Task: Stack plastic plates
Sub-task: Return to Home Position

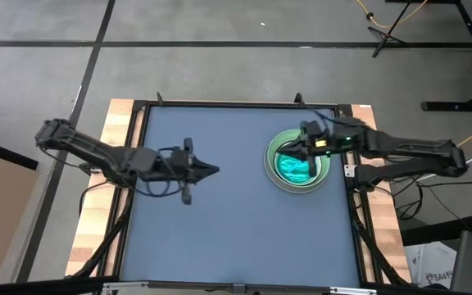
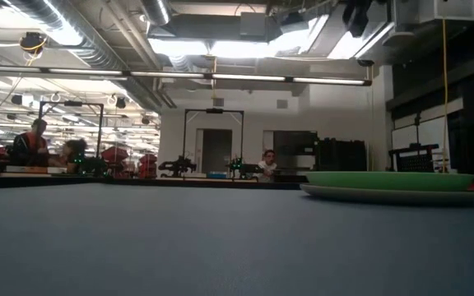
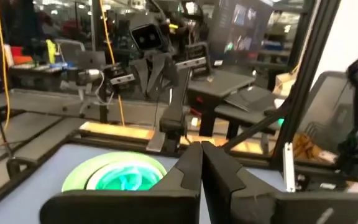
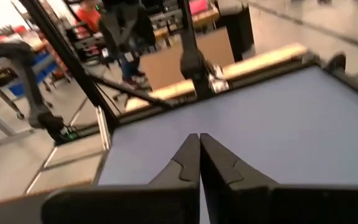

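Observation:
The plastic plates (image 1: 297, 161) stand in one stack on the right half of the blue table. A large grey plate lies at the bottom with a light green one on it (image 2: 389, 182), and smaller ones with a translucent blue-green centre lie on top (image 3: 120, 174). My right gripper (image 1: 290, 148) hovers shut over the far part of the stack, its fingers pointing toward the table's left (image 4: 196, 138). It does not appear in the low view, so it is raised above the plates. My left gripper (image 1: 214, 170) is shut and held above the middle of the table (image 3: 202, 148), pointing at the stack.
A dark frame (image 1: 138, 164) runs around the blue table surface (image 1: 220, 229), with wooden boards outside it. The left half and near side of the table show bare blue surface. People sit at benches in the room beyond (image 2: 35, 140).

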Available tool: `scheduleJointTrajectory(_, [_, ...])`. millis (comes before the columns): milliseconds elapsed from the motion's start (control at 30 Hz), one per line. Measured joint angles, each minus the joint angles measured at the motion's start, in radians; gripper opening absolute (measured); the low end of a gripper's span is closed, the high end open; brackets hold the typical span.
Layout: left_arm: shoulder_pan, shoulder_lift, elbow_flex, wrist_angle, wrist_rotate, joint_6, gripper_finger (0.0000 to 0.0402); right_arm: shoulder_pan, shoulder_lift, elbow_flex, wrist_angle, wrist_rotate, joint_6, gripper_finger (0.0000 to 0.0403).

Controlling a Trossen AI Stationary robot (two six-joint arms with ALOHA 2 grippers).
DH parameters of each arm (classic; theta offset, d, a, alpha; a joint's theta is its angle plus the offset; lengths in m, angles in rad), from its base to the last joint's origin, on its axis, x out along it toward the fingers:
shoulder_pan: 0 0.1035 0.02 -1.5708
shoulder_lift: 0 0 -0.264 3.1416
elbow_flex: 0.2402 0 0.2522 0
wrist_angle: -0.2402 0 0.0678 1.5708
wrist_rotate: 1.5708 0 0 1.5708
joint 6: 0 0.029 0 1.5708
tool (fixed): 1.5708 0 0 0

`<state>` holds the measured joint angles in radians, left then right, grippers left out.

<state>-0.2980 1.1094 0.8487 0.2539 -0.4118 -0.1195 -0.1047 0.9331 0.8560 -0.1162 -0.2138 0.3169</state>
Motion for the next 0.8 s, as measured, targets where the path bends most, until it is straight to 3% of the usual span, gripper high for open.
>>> scheduleJointTrajectory(300, [-0.013, -0.203, 0.0, -0.116, -0.035, 0.002, 0.0, 0.0, -0.141, 0.066, -0.098, 0.035, -0.011, 0.0001])
scheduleJointTrajectory(800, [-0.013, -0.432, 0.0, -0.239, -0.052, 0.103, 0.0, 0.0, -0.376, 0.128, -0.274, 0.113, -0.038, 0.0001])
